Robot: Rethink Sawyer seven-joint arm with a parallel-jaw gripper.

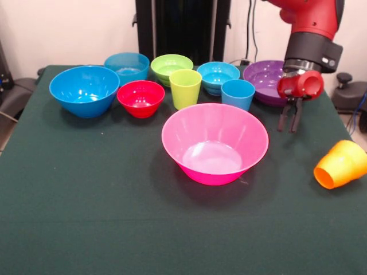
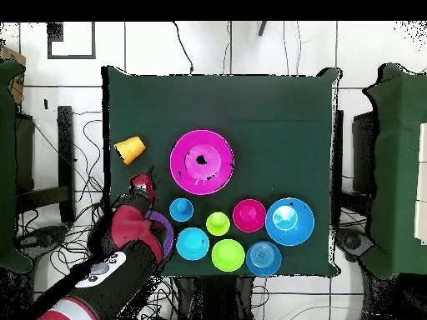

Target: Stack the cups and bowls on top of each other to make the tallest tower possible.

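Green cloth covers the table [image 1: 86,229], and nothing is stacked on it: every piece stands alone. Landmark: the huge pink bowl [image 1: 215,143], upright and empty near the middle of the cloth.

Seen from the front camera, 8 pieces crowd behind the pink bowl, toward the robot's side. Just behind its rim stand the lime green cup [image 1: 185,87] and the light blue cup [image 1: 237,94], both upright, with the small red bowl [image 1: 140,98] to the picture's left of the green cup. Further left is the large blue bowl [image 1: 85,90]. Behind these, in a back row, sit the ribbed cyan bowl [image 1: 127,66], the lime green bowl [image 1: 171,67] and the small blue bowl [image 1: 218,75]. The wide purple bowl [image 1: 267,81] lies behind and to the right of the pink bowl, partly hidden by the arm.

The orange cup [image 1: 342,164] lies tipped on its side, well apart to the right of the pink bowl near the table edge, its base facing the camera.

The red and black arm comes down on that same right side. Its gripper [image 1: 290,118] hangs above the cloth in front of the purple bowl, between the pink bowl and the orange cup, touching neither. Its 2 dark fingers point down, close together, a narrow gap, holding nothing
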